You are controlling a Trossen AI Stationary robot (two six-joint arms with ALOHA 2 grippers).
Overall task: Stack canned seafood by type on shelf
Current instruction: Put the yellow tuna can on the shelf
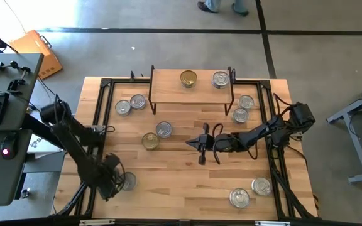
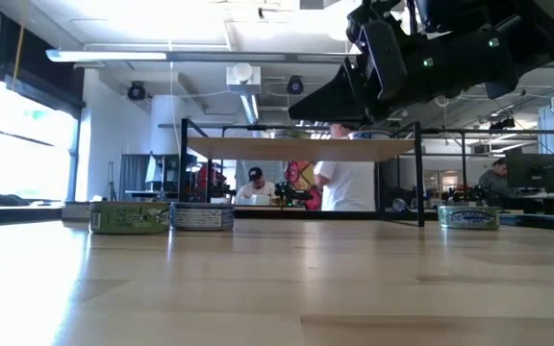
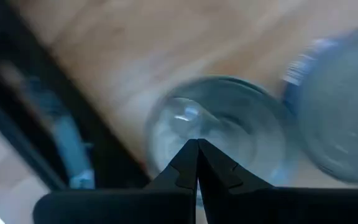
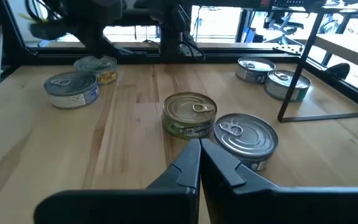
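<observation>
Right gripper [image 1: 193,144] hangs low over the middle of the worktop with its claw pressed together and nothing in it, tips aimed at a gold-lidded tin [image 4: 190,113] and a silver-lidded tin [image 4: 246,135] sitting just beside each other. I'd guess the gold one is next. To do that cleanly the claw has to spread before it drops, straddle the tin across its rim on the side away from the silver neighbour so it doesn't shove it, then carry it high enough to clear the front edge of the shelf [image 1: 168,93] and set it square on the gold tin on the shelf [image 1: 188,78].

Left gripper [image 1: 113,178] is down by the near left corner, claw also closed and empty, tips right above a silver tin [image 3: 219,127]. It would need to open there too.

The shelf stands at the middle of the far edge. Counting tins:
- two on the shelf, the gold one and a silver one [image 1: 220,79], apart and not stacked
- two by the shelf's left legs [image 1: 130,105]
- two by its right legs [image 1: 242,108]
- the pair in the middle
- two near the near right corner [image 1: 250,192]
- two at the left gripper, though from above only one shows clear

That makes twelve: two plainly gold-lidded, the rest silver as far as I can tell
</observation>
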